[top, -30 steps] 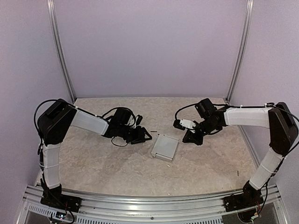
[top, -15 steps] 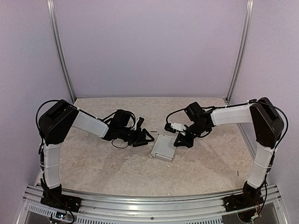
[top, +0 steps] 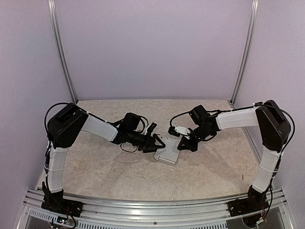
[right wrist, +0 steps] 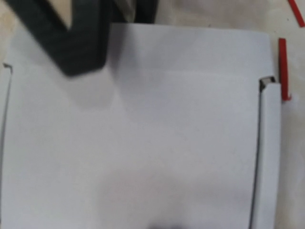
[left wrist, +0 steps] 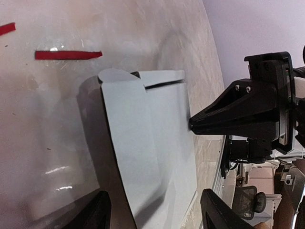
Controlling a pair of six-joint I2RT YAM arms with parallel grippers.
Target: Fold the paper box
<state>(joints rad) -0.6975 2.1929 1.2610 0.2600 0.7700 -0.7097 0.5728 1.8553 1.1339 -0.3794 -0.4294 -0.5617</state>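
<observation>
Table: beige marbled top.
Rail: ribbed aluminium, along the table's near edge.
Left post: aluminium upright at the far-left corner.
Right post: the same, at the far-right corner.
Walls: plain lilac, on three sides.
Long red strip: flat on the table.
Short red strip: near it, cut off by the frame.
Dark speck: near the table's right edge.
Office chair: beyond the table.

Your left gripper stands open around the box's left end; the right gripper's closed tip touches its right edge
</observation>
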